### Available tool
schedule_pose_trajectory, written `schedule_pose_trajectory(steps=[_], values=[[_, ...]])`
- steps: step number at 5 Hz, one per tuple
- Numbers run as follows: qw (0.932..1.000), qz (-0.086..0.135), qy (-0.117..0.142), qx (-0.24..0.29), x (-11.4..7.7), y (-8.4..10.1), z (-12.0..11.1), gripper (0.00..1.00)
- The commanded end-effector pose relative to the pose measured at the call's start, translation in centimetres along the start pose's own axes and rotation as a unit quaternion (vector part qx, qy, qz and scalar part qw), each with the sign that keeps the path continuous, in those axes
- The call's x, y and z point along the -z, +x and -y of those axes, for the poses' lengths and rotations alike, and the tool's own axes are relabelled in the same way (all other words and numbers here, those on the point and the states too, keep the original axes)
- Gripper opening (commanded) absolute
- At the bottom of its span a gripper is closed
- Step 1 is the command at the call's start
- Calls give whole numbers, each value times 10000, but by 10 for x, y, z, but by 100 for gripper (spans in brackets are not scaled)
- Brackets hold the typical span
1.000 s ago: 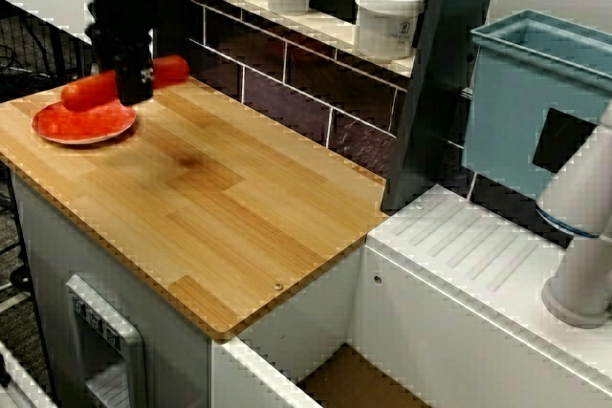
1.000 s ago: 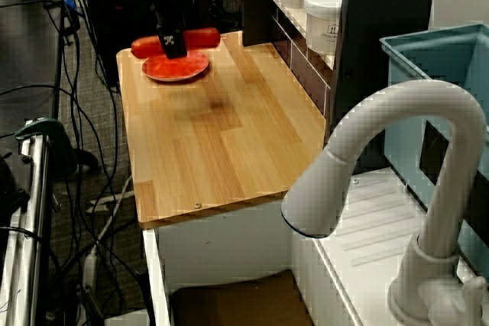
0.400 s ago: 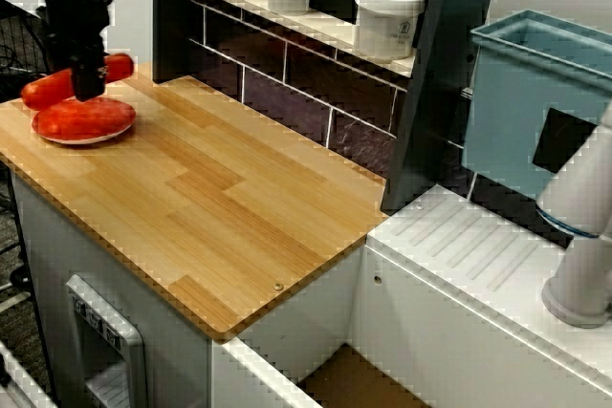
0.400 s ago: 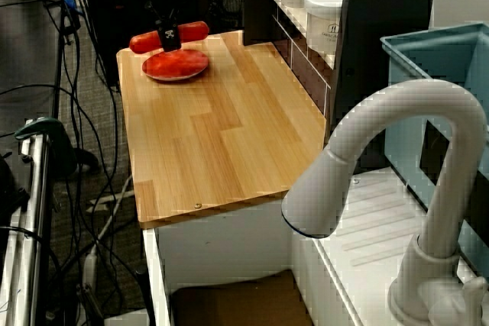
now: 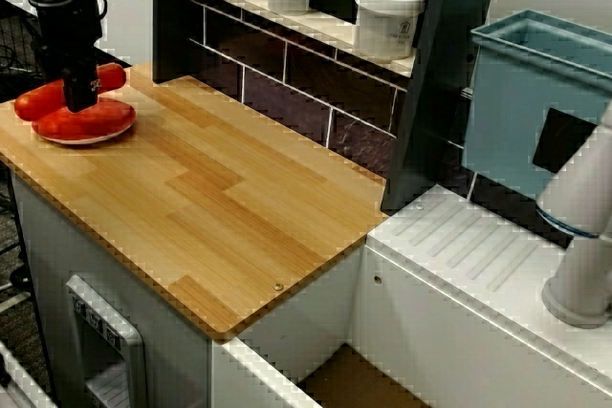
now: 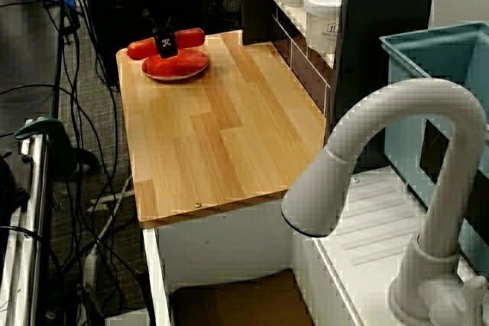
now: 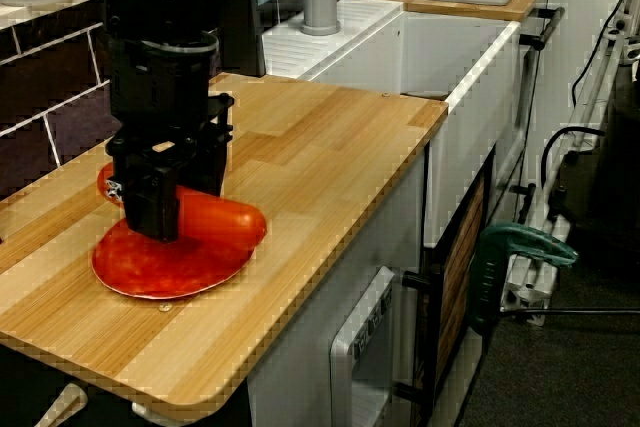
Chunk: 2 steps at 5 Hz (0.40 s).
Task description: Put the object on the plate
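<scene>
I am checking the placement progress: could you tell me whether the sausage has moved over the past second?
Yes. In the view from the side, the sausage has shifted left, away from the jar shelf, and sits lower over the plate.

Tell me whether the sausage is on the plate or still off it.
Cannot tell: the hand is shut on the sausage over the plate; contact isn't visible.

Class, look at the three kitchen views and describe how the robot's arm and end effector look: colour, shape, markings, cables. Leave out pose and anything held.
The arm is matte black, built from stacked cylindrical and boxy sections. The end effector is black too, a blocky housing with slotted, angular side plates. A small white marking shows on its lower part in the side view, too small to read. No loose cables are visible on the arm itself.
</scene>
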<state>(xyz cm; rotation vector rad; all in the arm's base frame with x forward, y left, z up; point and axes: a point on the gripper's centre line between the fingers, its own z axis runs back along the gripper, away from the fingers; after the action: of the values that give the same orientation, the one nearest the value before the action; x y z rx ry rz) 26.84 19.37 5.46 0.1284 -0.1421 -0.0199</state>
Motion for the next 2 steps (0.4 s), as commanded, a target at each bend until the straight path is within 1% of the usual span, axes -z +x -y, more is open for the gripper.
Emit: schedule_pose_trajectory(steps=[1,2], values=[[9998,28,54,-164,-5,1,5,100],[9998,-18,76,-184,-2,4,7,100]])
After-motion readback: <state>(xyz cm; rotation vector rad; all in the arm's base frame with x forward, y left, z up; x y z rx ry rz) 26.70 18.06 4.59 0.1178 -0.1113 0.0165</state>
